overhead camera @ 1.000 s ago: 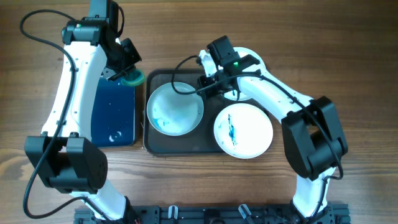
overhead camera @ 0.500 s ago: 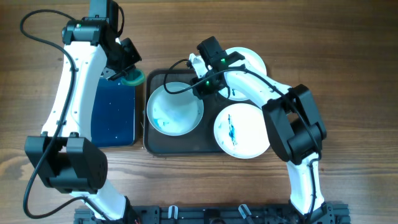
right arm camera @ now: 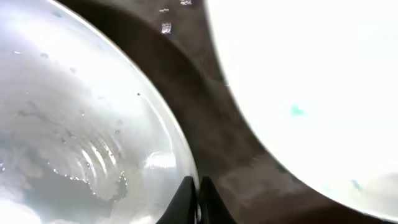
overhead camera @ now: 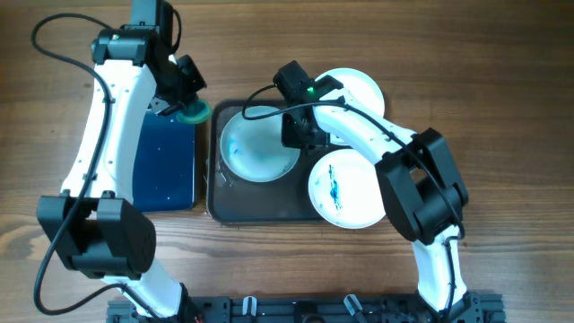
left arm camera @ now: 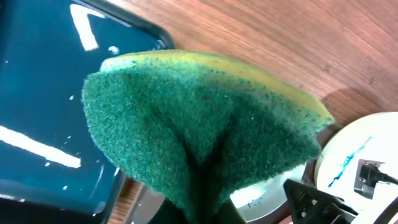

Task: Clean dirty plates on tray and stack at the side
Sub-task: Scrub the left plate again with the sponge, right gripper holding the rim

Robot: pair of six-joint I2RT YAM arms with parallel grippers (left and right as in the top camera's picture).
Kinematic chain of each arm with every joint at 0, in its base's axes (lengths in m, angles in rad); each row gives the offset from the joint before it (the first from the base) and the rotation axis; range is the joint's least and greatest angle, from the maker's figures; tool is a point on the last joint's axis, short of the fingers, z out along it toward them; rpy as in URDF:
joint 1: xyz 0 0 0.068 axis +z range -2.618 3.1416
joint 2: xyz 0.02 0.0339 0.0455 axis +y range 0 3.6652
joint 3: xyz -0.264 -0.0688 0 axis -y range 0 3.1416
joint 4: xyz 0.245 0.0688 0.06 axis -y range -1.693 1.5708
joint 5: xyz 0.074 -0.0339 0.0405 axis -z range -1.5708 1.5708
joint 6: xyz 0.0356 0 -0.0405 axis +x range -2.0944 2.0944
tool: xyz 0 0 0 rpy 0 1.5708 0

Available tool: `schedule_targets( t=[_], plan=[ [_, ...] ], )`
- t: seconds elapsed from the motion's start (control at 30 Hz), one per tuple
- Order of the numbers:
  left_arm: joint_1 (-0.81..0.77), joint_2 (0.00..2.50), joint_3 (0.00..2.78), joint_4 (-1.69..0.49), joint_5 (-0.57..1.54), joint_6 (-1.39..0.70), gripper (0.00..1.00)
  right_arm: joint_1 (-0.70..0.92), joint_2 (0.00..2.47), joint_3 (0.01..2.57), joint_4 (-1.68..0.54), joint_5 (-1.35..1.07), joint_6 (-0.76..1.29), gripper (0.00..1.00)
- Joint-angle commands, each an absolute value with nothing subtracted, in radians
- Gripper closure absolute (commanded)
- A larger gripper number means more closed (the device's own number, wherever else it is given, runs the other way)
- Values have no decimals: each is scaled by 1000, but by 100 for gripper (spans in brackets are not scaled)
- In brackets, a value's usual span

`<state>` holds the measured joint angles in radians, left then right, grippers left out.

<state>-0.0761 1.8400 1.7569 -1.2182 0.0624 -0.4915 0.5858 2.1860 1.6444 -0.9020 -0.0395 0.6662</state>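
Our right claw (overhead camera: 299, 135) is clamped on the right-hand rim of a deep plate (overhead camera: 256, 148). In the right wrist view its two dark fingertips (right arm camera: 185, 199) sit almost together, with only the thin edge of the plate between them. The deep plate is wet inside, with faint blue smears towards its left side. It sits in the left half of the dark tray (overhead camera: 269, 206); we cannot tell whether it rests flat or is raised off the tray.

Just beside the claw, in the right half of the tray, lies a flat white plate (overhead camera: 359, 202) with a blue streak (overhead camera: 333, 184) across its middle. Behind our right arm, a third white plate (overhead camera: 360, 87) lies at the tray's far right corner, partly hidden by the arm.

Our left claw (overhead camera: 186, 106) is closed on a green sponge (overhead camera: 191, 114), which folds around the pinch in the left wrist view, so the fingers are mostly hidden. The sponge is held over the far right corner of a blue basin (overhead camera: 161, 166), which sits just left of the tray on the wooden surface (overhead camera: 502, 90).
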Motion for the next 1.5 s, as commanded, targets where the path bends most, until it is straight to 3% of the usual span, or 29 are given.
schedule_targets(
  t=[0.0, 0.47, 0.6, 0.77, 1.13, 1.23, 1.37, 1.47],
  plan=[
    [-114, 1829, 1694, -1171, 81, -516, 96, 579, 2167, 1626, -895, 60, 766, 96],
    [-311, 1829, 1164, -586, 88, -524, 96, 577, 2169, 1626, -837, -27, 622, 96],
    [-323, 1830, 1059, -450, -33, -533, 96, 577, 2169, 1626, -834, -39, 602, 96],
    [-318, 1839, 1032, -418, -232, -532, 96, 577, 2169, 1615, -815, -47, 603, 96],
    [-318, 1948, 1032, -124, -260, -532, 96, 577, 2169, 1612, -813, -50, 598, 96],
    [-318, 1963, 1032, -100, -276, -531, 96, 577, 2169, 1612, -812, -50, 594, 96],
    [-325, 1935, 1032, -183, 1, -521, 96, 574, 2169, 1611, -794, -107, 577, 96],
    [-316, 1897, 1032, -348, 79, -520, 96, 556, 2169, 1565, -705, -267, 574, 96]
  ],
)
